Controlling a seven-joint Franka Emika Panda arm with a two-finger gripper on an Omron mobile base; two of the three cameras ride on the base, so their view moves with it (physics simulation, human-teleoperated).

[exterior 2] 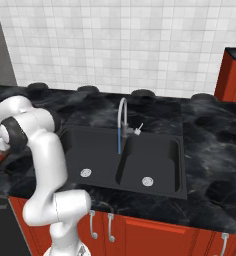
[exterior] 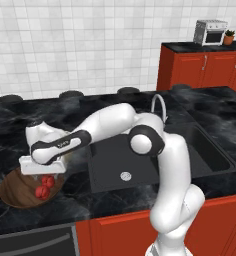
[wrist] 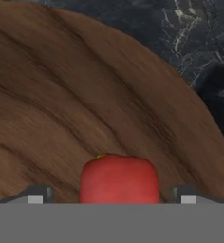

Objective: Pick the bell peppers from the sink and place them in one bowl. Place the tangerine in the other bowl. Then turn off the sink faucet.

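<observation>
The bell peppers (exterior: 43, 189) are seen as two small red lumpy items lying in the wooden bowl (exterior: 12, 192), which stands on the dark marbled bench (exterior: 80, 112) to the left of the sink (exterior: 140, 167). In the hand view one pepper (wrist: 119, 179) rests on the brown wood grain of the bowl (wrist: 85, 95), directly between the two finger tips (wrist: 35, 194). A pepper of this kind is judged to be light and fairly firm, with a smooth, waxy skin that may slip; it is best taken across its widest part, with the fingers set on the flatter flanks rather than on the lobes or the stem. It is not thought fragile, though a hard squeeze could make it pop out sideways.

The hand (exterior: 42, 172) hangs just above the bowl, fingers pointing down. The fingers are spread wide, each standing clear of the pepper's sides with a gap visible, so the pepper is judged released and nothing is gripped. The faucet (exterior 2: 123, 117) is seen with a thin blue stream (exterior 2: 119, 142) falling into the basin, so it is taken as not yet turned off
</observation>
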